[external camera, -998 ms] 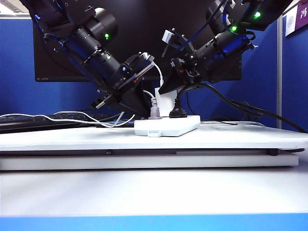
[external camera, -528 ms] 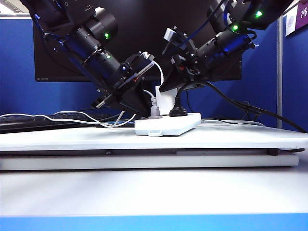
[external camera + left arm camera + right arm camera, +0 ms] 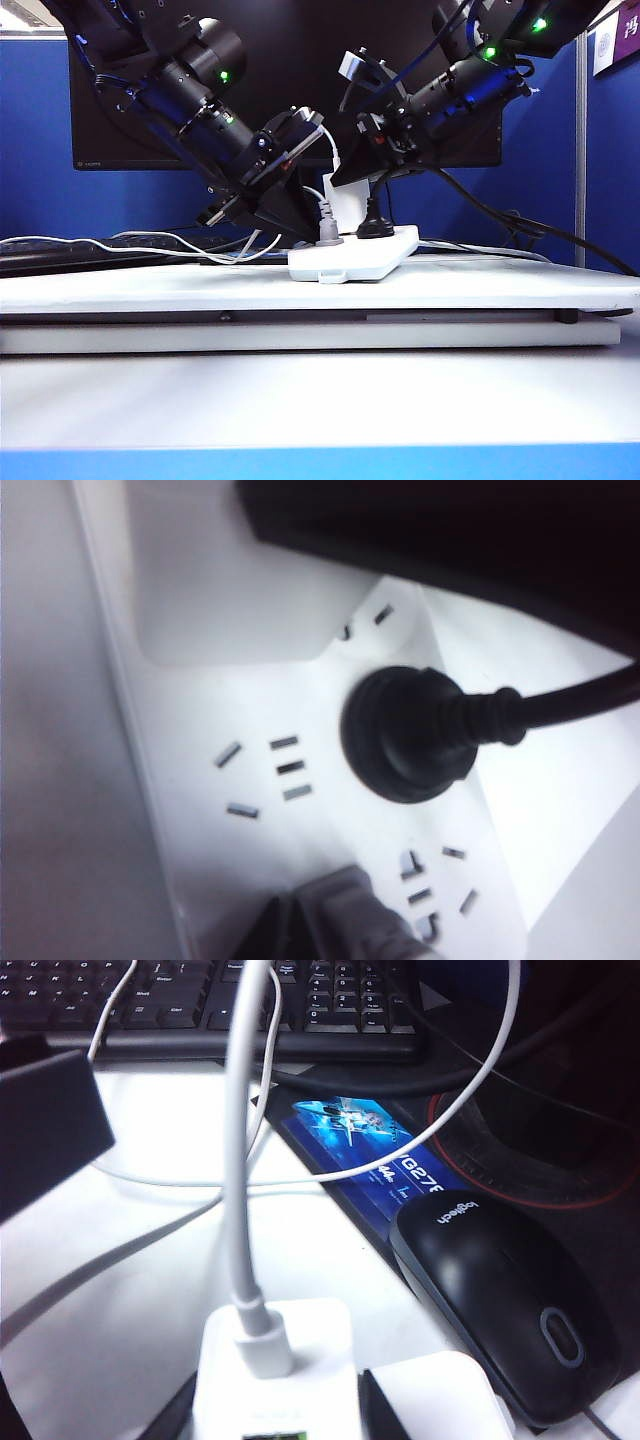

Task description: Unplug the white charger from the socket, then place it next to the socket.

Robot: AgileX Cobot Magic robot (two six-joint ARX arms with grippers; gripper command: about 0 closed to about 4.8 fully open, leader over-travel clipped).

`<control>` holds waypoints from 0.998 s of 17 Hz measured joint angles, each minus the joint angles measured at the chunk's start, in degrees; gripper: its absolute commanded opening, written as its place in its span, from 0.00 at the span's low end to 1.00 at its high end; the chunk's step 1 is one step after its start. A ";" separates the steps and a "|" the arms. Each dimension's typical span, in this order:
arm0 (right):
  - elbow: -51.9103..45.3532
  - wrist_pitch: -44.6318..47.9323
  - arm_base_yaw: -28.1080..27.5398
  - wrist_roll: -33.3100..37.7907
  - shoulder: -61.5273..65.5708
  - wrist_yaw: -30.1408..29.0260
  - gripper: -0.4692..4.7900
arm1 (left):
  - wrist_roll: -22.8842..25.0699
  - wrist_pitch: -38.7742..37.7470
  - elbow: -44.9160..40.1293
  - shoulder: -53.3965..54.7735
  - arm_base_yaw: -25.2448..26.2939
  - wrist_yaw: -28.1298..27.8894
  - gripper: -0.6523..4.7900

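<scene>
Unplugging is in progress. At frame centre in the exterior view, the socket lies tilted, far end raised. Behind it, the right gripper is clamped on the white charger; the left gripper presses beside it, jaws fully shut. Next move: pull straight up while holding the socket down.

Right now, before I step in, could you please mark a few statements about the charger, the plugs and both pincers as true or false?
1. The white charger sits plugged into the socket. True.
2. The black plug lies unplugged on the table. False: it sits in the socket.
3. The right pincer grips the white charger from both sides. True.
4. The left pincer hangs high above, far from the socket. False: it is down at the socket, by the grey plug.
5. The mouse is white. False: it is black.
</scene>
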 measured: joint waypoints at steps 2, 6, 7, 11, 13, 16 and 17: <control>-0.02 0.72 -0.07 4.48 0.02 -0.24 0.12 | 0.00 -0.02 0.00 0.00 0.00 0.09 0.11; -0.09 1.31 -0.26 2.14 0.07 -0.77 0.12 | 0.00 0.13 0.02 0.00 0.02 0.11 0.11; -0.09 2.01 -0.26 5.03 0.09 -0.74 0.12 | 0.00 0.13 0.02 0.00 0.02 0.11 0.11; -0.11 3.52 -0.68 6.14 -0.02 -1.44 0.11 | 0.00 0.63 0.04 0.02 0.00 0.17 0.11; -0.11 3.69 -0.70 6.08 -0.04 -1.44 0.11 | 0.00 0.63 0.07 0.02 0.00 0.20 0.11; -0.11 3.78 -0.37 2.75 -0.83 -1.44 0.11 | 0.00 1.11 0.09 0.11 -0.02 0.37 0.11; -0.11 4.22 -0.39 6.25 -0.92 -1.44 0.11 | 0.00 1.09 0.09 0.09 -0.02 0.48 0.11</control>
